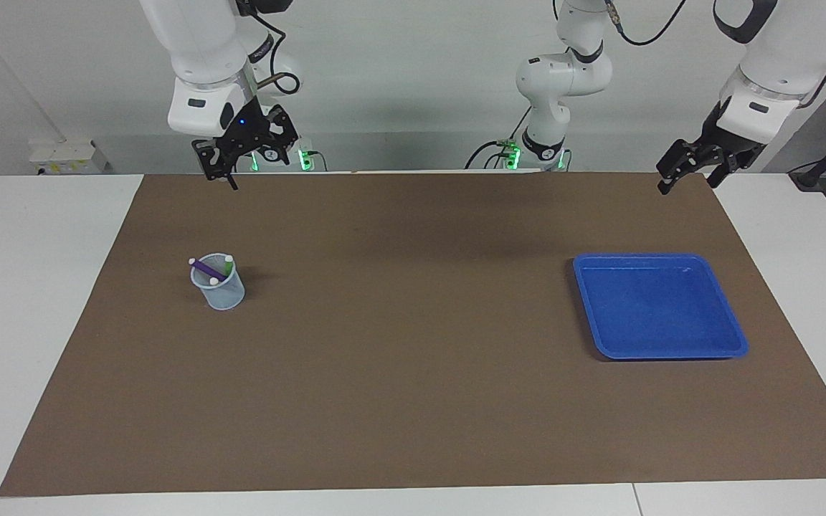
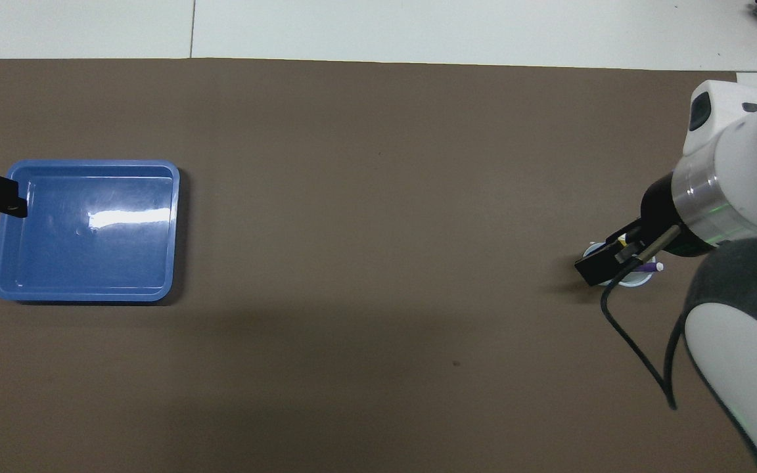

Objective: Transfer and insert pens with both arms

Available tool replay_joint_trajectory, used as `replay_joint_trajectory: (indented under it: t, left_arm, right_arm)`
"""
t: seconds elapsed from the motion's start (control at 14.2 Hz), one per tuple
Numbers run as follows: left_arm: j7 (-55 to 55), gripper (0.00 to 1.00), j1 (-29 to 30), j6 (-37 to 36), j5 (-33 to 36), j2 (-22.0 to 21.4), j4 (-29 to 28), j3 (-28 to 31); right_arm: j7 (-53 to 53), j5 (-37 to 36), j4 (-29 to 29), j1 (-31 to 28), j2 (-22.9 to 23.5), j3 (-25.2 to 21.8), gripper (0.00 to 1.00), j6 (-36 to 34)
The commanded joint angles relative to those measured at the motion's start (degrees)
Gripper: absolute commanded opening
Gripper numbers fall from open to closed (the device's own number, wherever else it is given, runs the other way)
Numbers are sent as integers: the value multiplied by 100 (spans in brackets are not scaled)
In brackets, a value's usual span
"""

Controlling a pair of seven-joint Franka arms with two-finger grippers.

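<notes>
Three pens [image 1: 209, 269] stand in a pale mesh cup [image 1: 219, 290] on the brown mat [image 1: 413, 401] toward the right arm's end. Raised near the mat's robot-side edge, the right gripper [image 1: 221, 170] hangs empty with spread fingers; the left gripper [image 1: 685, 175], also spread and empty, hangs at its own corner. Empty blue tray [image 1: 660, 351] lies toward the left arm's end.

I'm seeing 3 pens standing tilted in a pale mesh cup [image 1: 218, 287] toward the right arm's end of the brown mat. The purple pen [image 1: 206, 269] is leaning across the rim, and the green pen's [image 1: 227, 262] pale cap is poking up beside it; the yellow pen is hidden.
</notes>
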Motion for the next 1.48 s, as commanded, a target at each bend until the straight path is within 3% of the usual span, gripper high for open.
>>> replay_joint_trajectory:
  t: [0.0,0.07,0.49,1.41]
  left_arm:
    - [83,100,31,246,91,-62,-263,77]
    - [83,100,31,282,91,-53,-281,95]
    - [91,100,75,572,91,-71,-624,95]
    - [118,100,84,247,91,-124,-624,69]
  right_arm:
    - [221,-44,-607,399,-298,-505,100,375]
    - [222,-43,-854,479,-412,-621,100,561]
    - [213,-61,-856,453,-352,-622,100,1063]
    - [204,-193,-803,269,-273,-552,100,967]
